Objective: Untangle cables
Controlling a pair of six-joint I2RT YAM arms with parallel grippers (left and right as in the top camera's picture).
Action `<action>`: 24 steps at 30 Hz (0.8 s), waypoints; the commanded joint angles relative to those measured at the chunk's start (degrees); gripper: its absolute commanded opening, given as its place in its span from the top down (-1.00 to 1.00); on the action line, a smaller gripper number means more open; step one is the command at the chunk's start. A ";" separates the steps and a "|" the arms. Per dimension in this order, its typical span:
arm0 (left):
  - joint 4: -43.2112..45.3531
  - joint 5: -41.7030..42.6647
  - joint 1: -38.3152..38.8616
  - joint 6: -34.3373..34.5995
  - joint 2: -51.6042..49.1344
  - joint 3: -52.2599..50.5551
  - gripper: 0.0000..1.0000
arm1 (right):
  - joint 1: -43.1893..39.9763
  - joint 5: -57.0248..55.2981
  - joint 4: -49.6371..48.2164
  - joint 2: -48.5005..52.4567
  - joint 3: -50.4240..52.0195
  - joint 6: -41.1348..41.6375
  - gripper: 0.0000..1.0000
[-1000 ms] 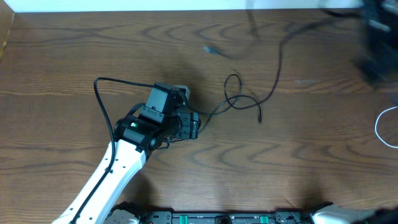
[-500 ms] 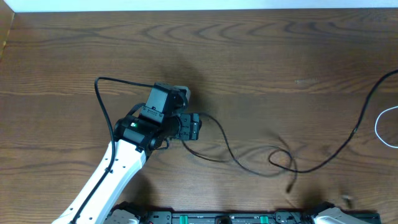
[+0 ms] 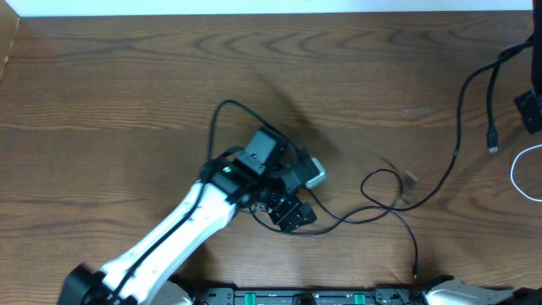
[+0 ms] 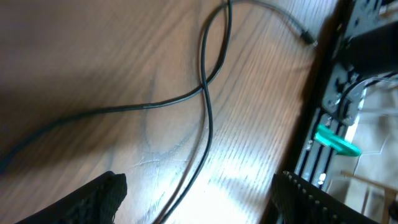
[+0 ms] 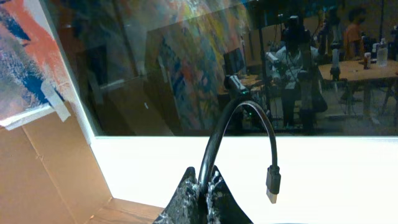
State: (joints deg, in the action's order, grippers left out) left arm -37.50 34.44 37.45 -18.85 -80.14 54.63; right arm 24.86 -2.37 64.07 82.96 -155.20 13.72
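Observation:
A thin black cable (image 3: 458,127) runs across the wooden table from under my left gripper (image 3: 296,222), through a small loop (image 3: 381,174), and up to the right edge. My left gripper (image 4: 199,202) is open low over the table, and the cable (image 4: 205,124) lies on the table below its fingers (image 4: 106,193). One tip (image 3: 416,269) lies near the front edge. My right gripper (image 5: 205,180), raised at the far right (image 3: 529,110), is shut on the black cable (image 5: 214,140); its plug (image 5: 272,180) hangs free beside it. A white cable (image 3: 518,174) curls at the right edge.
The arms' black base rail (image 3: 296,296) lines the front edge, close to the left gripper's right finger (image 4: 311,199). A cardboard wall (image 5: 43,168) stands at the table's left side. The left arm (image 3: 186,229) lies diagonally over the front-left area.
The left arm swung right and toward the front edge, its gripper now over the cable. The cable was dragged right, and its far end now rises to the raised right gripper.

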 commanded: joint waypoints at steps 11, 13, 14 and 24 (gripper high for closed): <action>3.08 -1.05 -1.22 0.59 -7.34 0.46 -0.28 | -0.07 3.48 17.59 8.74 -0.31 -3.30 0.98; 1.42 -1.05 -2.23 0.70 -2.67 0.48 -0.29 | -0.07 6.23 18.53 13.20 -0.31 -3.34 0.98; 0.44 -1.05 -2.80 0.70 0.26 0.48 -0.29 | -0.07 7.41 18.60 14.60 -0.31 -3.54 0.98; -8.83 -9.73 -5.09 2.29 23.65 0.46 -0.29 | -0.09 28.92 10.56 34.56 -0.31 -3.52 0.98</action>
State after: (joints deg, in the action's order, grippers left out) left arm -44.38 30.63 32.67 -18.00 -59.86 54.63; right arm 24.84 13.98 78.22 114.34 -155.20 11.07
